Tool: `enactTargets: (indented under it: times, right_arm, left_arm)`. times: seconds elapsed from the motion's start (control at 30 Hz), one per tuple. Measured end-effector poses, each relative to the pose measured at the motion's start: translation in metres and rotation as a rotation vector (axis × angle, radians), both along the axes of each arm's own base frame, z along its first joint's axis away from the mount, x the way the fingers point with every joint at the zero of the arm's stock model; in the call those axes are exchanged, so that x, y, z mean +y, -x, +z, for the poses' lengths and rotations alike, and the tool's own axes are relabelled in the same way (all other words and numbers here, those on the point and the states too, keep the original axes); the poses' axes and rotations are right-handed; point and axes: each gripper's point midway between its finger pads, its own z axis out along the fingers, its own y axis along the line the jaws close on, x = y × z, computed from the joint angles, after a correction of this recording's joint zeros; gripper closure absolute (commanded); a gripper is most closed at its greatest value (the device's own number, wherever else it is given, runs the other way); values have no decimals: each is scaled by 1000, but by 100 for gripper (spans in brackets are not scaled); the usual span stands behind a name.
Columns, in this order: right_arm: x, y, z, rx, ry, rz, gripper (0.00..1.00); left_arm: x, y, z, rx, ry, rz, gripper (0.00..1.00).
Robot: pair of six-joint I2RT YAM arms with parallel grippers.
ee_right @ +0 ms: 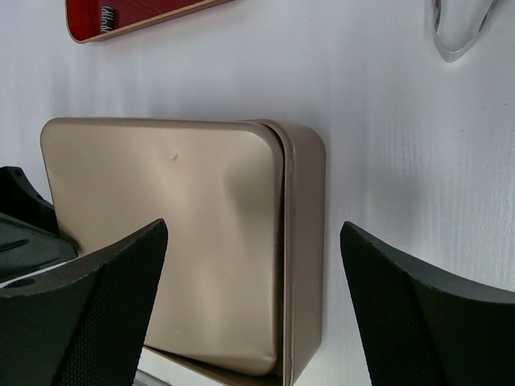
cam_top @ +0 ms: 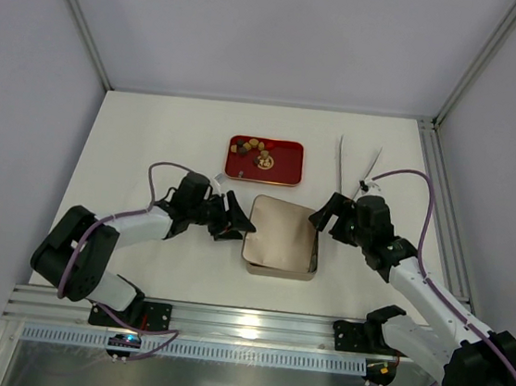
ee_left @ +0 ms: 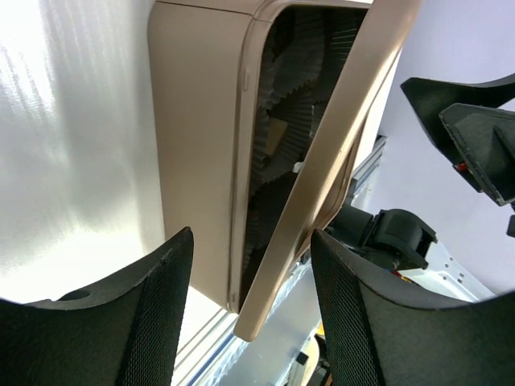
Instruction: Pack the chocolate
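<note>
Lid [ee_left: 338,145] sat ajar on tin [ee_left: 197,121]; left end effector [ee_left: 249,241] gaped astride its edge, right end effector [ee_right: 253,233] gaped empty. Needed: square pinch on rim, slow lift.

The tin [cam_top: 283,238] is matte champagne gold, and the pleated paper cups [ee_left: 278,96] inside it look dark grey-brown. The far tray [cam_top: 284,170] is glossy red and gold-rimmed, its chocolate [cam_top: 256,146] dark brown, tan and gold. The table [cam_top: 153,134] is white. The left gripper [cam_top: 235,216] and right gripper [cam_top: 324,212] are black, with mesh-patterned pads.
</note>
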Motion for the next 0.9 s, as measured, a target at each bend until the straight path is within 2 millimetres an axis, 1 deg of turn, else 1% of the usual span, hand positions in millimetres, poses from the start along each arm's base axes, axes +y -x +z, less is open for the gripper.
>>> enactTargets:
  times: [0.23,0.63,0.9]
  right_arm:
    - [2,1,0,-2,-2,7,13]
    - [8,5,-3,6,1,32,14]
    - [11,7,-6,13,4,44,15]
  left_arm:
    - [3,2,-4,7,-37,-11,41]
    - [5,-2,-8,9,-77,-25,43]
    - [5,-5,-6,0,-98,-34,45]
